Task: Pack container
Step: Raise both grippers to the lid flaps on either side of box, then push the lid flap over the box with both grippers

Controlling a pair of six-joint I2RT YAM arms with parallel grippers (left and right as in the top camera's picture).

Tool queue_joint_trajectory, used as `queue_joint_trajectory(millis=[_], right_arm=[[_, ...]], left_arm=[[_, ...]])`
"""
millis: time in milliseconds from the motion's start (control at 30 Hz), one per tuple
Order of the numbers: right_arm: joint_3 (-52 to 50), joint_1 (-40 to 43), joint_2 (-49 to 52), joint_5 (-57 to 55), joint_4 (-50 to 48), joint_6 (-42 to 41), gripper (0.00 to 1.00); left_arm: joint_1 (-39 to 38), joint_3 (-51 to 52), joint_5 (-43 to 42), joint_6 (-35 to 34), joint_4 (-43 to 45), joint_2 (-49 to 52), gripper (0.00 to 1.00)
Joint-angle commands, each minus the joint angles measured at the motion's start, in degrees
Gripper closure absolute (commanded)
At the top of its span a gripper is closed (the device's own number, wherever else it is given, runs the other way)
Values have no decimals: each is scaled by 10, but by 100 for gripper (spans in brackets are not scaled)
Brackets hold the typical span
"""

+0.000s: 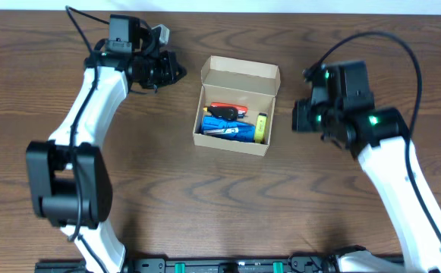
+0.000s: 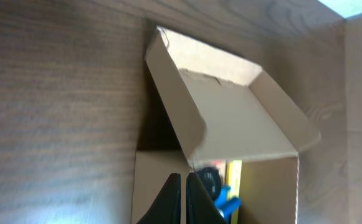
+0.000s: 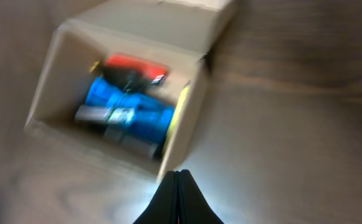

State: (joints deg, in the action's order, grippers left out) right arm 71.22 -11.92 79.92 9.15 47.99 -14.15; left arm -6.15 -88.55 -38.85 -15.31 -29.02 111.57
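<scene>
The container (image 1: pixel 231 144), a small tan cardboard box, stands at the table's middle with its flap lid (image 1: pixel 243 70) raised at the far side. Inside lie a blue object (image 1: pixel 231 129), a red one (image 1: pixel 224 107) and a yellow one (image 1: pixel 260 127). My left gripper (image 1: pixel 171 72) hovers shut and empty left of the lid; in its wrist view the fingertips (image 2: pixel 184 177) point at the box's near wall under the lid (image 2: pixel 230 118). My right gripper (image 1: pixel 299 120) is shut and empty just right of the box; its tips (image 3: pixel 179 173) sit near the box's corner (image 3: pixel 193 109).
Dark wood-grain table (image 1: pixel 167 182) all around the box. The left arm's base (image 1: pixel 143 265) stands at the front left and the right arm (image 1: pixel 410 197) runs to the front right. A pale strip (image 1: pixel 281 6) edges the far side of the table.
</scene>
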Motion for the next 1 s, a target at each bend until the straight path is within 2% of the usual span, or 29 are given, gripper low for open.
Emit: queue_joint_trajectory(millis=[0, 200, 500, 633, 967], right_arm=[[-5, 40, 64, 37, -53, -57, 99], [-5, 75, 189, 123, -165, -104, 99], [-5, 78, 338, 199, -301, -189, 99], [-5, 77, 366, 200, -338, -211, 99], [-5, 67, 374, 200, -431, -223, 99]], left_arm=[[3, -44, -16, -39, 11, 51, 94], [7, -101, -17, -81, 10, 137, 94], [8, -110, -54, -96, 41, 197, 94], [6, -110, -86, -96, 58, 204, 94], [-2, -110, -93, -96, 62, 204, 95]])
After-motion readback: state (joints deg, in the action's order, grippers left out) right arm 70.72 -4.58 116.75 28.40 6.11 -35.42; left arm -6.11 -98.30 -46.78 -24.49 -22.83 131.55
